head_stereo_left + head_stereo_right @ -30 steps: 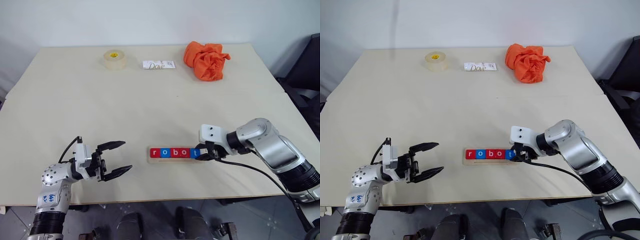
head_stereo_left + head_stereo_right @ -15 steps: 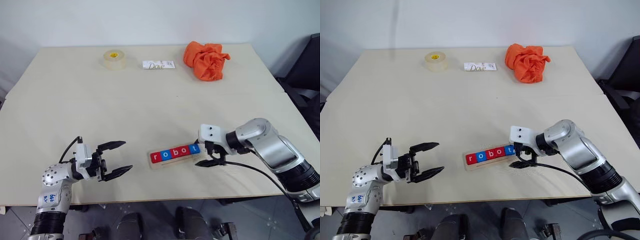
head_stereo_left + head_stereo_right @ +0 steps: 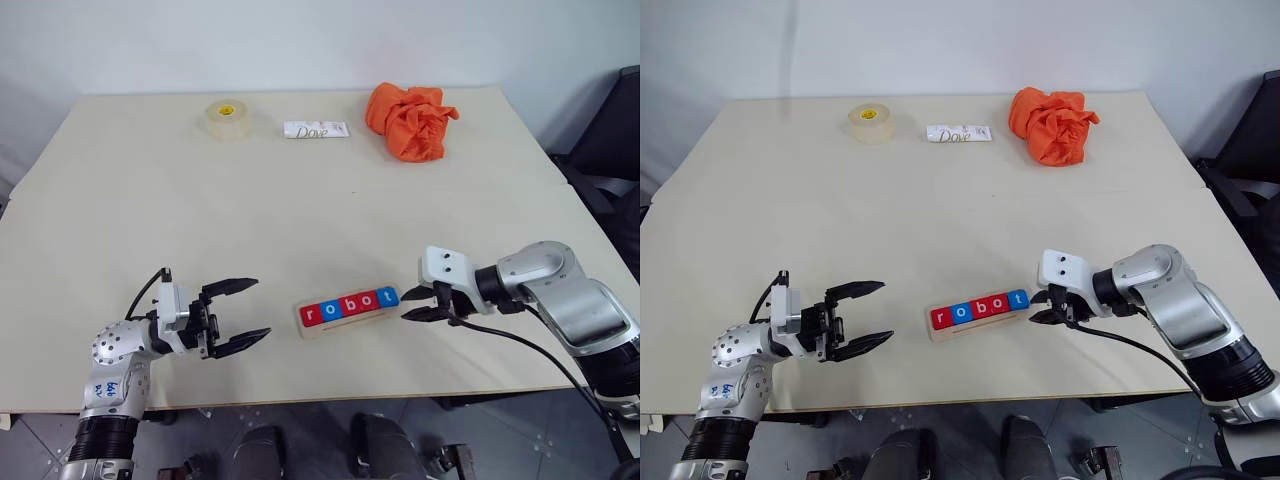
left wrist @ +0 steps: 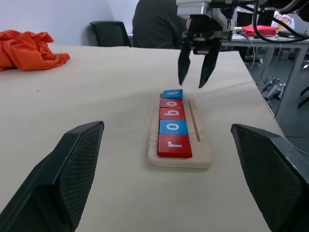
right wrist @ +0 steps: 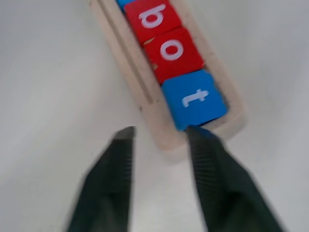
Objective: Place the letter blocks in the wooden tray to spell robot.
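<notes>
The wooden tray [image 3: 346,322] lies near the table's front edge, slightly askew with its right end farther from me. Five letter blocks [image 3: 349,305] sit in it in a row reading r, o, b, o, t: red, blue, red, red, blue. My right gripper [image 3: 409,306] hovers just off the tray's right end beside the blue t block [image 5: 195,99], open by a narrow gap and empty. It also appears past the tray as the right gripper [image 4: 192,83]. My left gripper [image 3: 260,309] is wide open and empty, a short way left of the tray, pointing at it.
At the table's far side lie a tape roll [image 3: 228,118], a white Dove packet [image 3: 316,130] and a crumpled orange cloth [image 3: 410,120]. A black chair [image 3: 615,130] stands beyond the right edge. The table's front edge [image 3: 330,395] runs close in front of the tray.
A second ago the right fingers were on the t end of a straight tray. They opened wide, the tray's right end swung away, and now they stand narrower, clear of it. The left gripper kept still.
</notes>
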Controlling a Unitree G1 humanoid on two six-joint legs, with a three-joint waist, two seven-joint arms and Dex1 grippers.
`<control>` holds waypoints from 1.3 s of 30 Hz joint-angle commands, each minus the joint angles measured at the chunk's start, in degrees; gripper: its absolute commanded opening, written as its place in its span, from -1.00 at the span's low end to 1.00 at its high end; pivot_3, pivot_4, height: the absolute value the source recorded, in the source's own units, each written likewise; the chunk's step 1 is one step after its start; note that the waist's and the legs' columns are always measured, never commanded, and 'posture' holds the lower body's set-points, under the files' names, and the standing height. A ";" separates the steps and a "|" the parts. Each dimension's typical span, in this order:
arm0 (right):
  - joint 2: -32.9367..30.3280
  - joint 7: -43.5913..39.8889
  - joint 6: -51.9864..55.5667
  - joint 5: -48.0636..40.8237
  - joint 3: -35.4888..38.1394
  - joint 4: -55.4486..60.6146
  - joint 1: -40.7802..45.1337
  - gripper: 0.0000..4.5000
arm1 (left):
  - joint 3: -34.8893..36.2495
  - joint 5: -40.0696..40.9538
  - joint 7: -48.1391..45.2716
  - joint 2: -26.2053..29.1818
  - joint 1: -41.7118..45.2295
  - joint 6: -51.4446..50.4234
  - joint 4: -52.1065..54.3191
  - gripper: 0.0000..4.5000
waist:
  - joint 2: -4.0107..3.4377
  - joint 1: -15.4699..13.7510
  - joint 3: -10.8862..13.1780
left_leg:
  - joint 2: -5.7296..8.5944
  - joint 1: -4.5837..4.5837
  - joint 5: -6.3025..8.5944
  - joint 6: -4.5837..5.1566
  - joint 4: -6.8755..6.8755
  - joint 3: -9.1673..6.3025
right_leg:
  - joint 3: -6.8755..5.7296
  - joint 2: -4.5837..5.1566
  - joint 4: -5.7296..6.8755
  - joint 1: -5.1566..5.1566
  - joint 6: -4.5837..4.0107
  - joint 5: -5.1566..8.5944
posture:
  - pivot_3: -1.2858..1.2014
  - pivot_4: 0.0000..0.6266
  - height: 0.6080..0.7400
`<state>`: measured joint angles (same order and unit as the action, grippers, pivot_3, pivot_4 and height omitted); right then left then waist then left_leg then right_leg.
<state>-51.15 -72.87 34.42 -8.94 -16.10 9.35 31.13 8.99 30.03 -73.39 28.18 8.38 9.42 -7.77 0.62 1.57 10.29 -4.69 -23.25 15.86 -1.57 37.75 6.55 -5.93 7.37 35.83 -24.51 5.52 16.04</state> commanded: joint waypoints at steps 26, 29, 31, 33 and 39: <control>9.20 2.83 -9.29 2.78 -1.03 -16.04 12.02 -0.99 | 0.84 0.59 1.13 0.56 -2.07 0.64 1.91 1.00 | 0.00 0.10 0.00 | -0.04 0.04 -0.01 -0.01 0.04 0.06 | 0.05 -0.04 0.08 -0.03 0.01 -0.01 | 0.03 -0.52 1.00; 12.12 4.10 -12.12 4.59 -1.98 -23.04 14.93 -0.99 | 0.81 0.54 1.15 0.61 -2.00 0.64 1.94 1.00 | 0.00 0.07 0.00 | -0.04 0.04 -0.01 -0.01 0.04 0.09 | 0.05 -0.03 0.07 -0.02 0.01 -0.01 | 0.03 -0.52 1.00; 13.34 3.76 -14.42 6.04 -2.87 -26.24 15.68 -0.99 | 0.84 0.56 1.22 0.65 -2.11 0.59 2.13 1.00 | 0.00 0.04 0.00 | -0.04 0.03 0.00 -0.01 0.04 0.13 | 0.07 -0.03 0.06 -0.03 0.01 -0.01 | 0.03 -0.52 1.00; 14.15 3.25 -16.01 7.23 -3.60 -28.32 15.95 -0.99 | 0.92 0.62 1.35 0.72 -2.33 0.50 2.43 1.00 | 0.00 -0.02 0.00 | -0.03 0.01 0.00 0.00 0.04 0.13 | 0.07 -0.03 0.05 -0.03 0.01 -0.01 | 0.03 -0.52 1.00; 13.51 0.53 -18.13 9.33 -4.98 -28.88 14.42 -0.99 | 1.51 0.81 1.79 1.12 -3.51 0.41 3.29 1.00 | -0.01 0.03 0.00 | -0.03 0.02 0.03 0.05 0.06 0.18 | 0.11 -0.03 0.04 -0.03 0.01 -0.01 | 0.03 -0.52 1.00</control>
<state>-36.65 -71.12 16.89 -0.24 -20.65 -20.43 45.97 9.17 30.04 -71.87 28.39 5.59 9.41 -6.59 0.61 1.60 10.29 -4.72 -23.23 15.89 -1.53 37.81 6.73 -5.81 7.35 35.88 -24.54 5.54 16.03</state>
